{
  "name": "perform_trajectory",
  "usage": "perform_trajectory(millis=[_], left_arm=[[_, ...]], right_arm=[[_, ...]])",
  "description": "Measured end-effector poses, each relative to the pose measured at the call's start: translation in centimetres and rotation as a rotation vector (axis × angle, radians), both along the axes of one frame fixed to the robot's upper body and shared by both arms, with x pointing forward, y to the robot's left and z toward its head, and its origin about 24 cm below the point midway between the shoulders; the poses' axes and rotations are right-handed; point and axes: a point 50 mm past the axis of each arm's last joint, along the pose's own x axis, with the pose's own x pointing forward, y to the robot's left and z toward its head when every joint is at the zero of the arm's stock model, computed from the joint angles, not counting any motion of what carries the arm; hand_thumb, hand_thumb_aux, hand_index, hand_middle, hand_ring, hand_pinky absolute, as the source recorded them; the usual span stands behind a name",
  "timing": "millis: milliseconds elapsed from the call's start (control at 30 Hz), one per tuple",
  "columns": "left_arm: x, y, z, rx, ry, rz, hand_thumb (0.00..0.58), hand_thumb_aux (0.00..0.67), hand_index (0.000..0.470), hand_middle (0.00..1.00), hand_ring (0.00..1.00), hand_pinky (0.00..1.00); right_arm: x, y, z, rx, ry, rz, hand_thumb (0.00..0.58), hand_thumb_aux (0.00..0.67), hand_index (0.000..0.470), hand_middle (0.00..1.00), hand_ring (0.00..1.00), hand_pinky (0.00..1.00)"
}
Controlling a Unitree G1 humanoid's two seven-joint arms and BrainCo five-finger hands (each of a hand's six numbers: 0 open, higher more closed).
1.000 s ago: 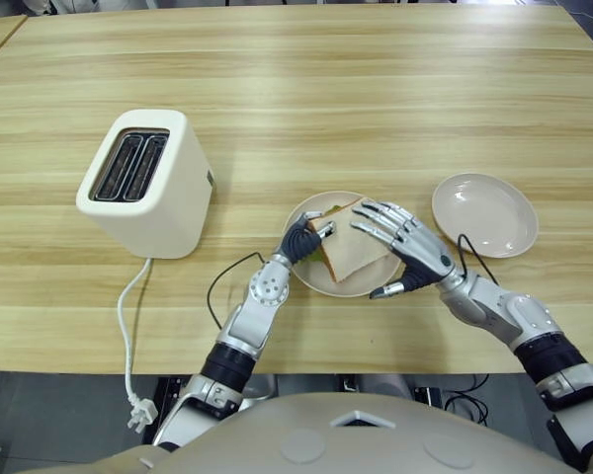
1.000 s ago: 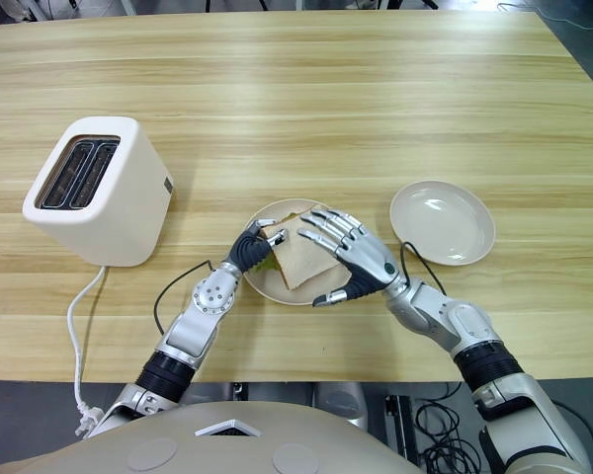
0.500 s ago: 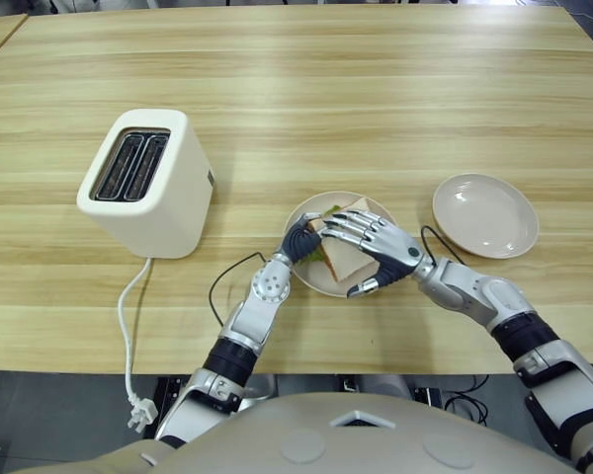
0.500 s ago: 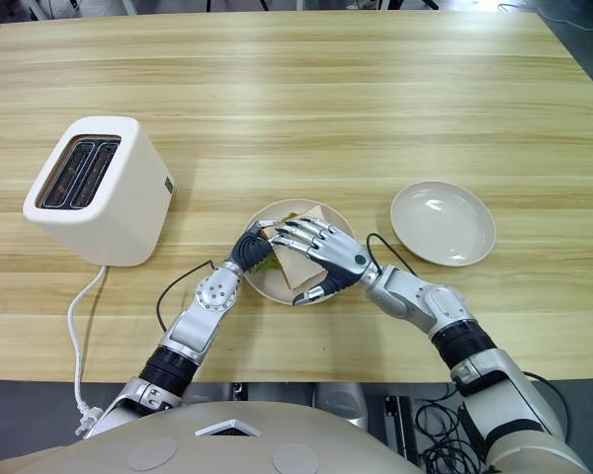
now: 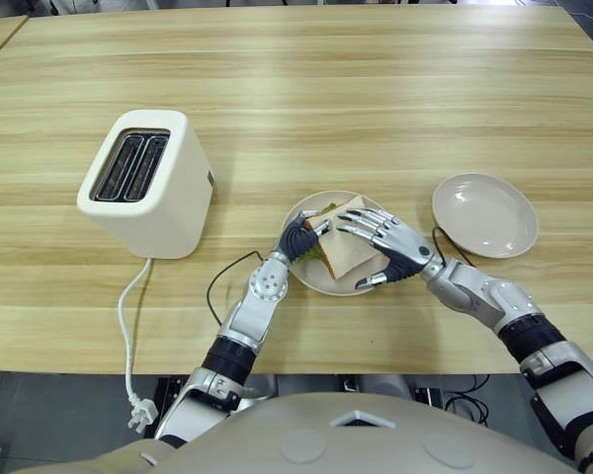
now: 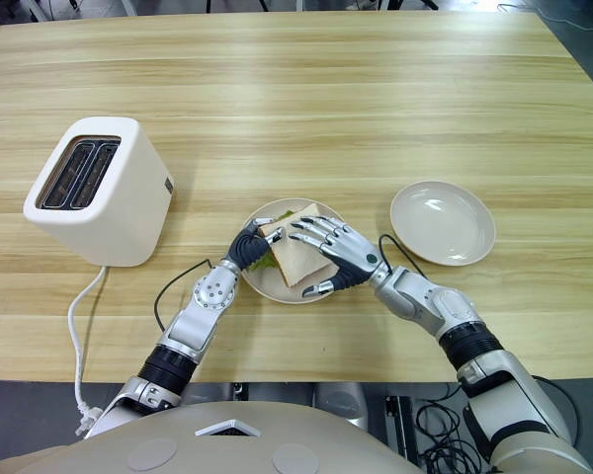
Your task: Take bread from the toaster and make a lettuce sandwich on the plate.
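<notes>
Wooden table [image 5: 376, 99] is carrying everything in the left eye view. At the left the toaster [image 5: 143, 193] is standing upright, its white cord [image 5: 127, 326] trailing toward the near edge. Near centre, the plate [image 5: 309, 276] is holding the bread [image 5: 351, 255], a slice lying flat with lettuce [image 5: 328, 209] peeking out at its far and left edges. The left hand [image 5: 298, 237] is sitting over the plate's left rim, fingers curled in and pinching the slice's left corner. The right hand [image 5: 395, 247] is lying in from the right, fingers spread and clasping nothing, their tips touching down on top of the slice. So the bread is sitting between the two hands, pinned under the right one. A second plate [image 5: 484, 214] is resting to the right, apart from the first.

Switching to the right eye view: the toaster [image 6: 99, 188] is again standing at the left. The bread [image 6: 295, 265] is lying on the plate [image 6: 277, 294], green lettuce [image 6: 265, 261] showing beside the left hand [image 6: 247, 247], which is gripping that corner. The right hand [image 6: 344, 259] is hovering splayed over the slice's right half, fingertips on its top and thumb by the plate's near rim. Beyond its wrist the second plate [image 6: 443, 222] is sitting.
</notes>
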Motion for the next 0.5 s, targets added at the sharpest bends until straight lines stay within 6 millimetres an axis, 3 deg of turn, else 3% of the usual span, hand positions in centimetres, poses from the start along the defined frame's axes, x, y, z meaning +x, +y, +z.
perform_trajectory(millis=[300, 333, 367, 400, 500], left_arm=[[0.0, 0.1, -0.2, 0.005, 0.003, 0.006, 0.58, 0.67, 0.46, 1.0, 1.0, 1.0], [0.0, 0.2, -0.2, 0.008, 0.002, 0.009, 0.552, 0.523, 0.359, 1.0, 1.0, 1.0], [0.0, 0.2, -0.2, 0.009, 0.001, 0.013, 0.524, 0.462, 0.317, 1.0, 1.0, 1.0], [0.0, 0.3, -0.2, 0.011, 0.0, 0.018, 0.508, 0.434, 0.298, 1.0, 1.0, 1.0], [0.1, 0.4, -0.3, 0.02, -0.001, 0.025, 0.519, 0.452, 0.31, 1.0, 1.0, 1.0]], right_arm=[[-0.2, 0.2, -0.5, -0.062, 0.046, 0.02, 0.0, 0.0, 0.0, 0.0, 0.0, 0.0], [-0.1, 0.3, -0.6, -0.076, 0.051, 0.027, 0.0, 0.0, 0.0, 0.0, 0.0, 0.0], [0.0, 0.4, -0.6, -0.087, 0.054, 0.034, 0.0, 0.0, 0.0, 0.0, 0.0, 0.0], [0.1, 0.6, -0.6, -0.103, 0.059, 0.044, 0.0, 0.0, 0.0, 0.0, 0.0, 0.0], [0.3, 0.9, -0.6, -0.128, 0.068, 0.057, 0.0, 0.0, 0.0, 0.0, 0.0, 0.0]])
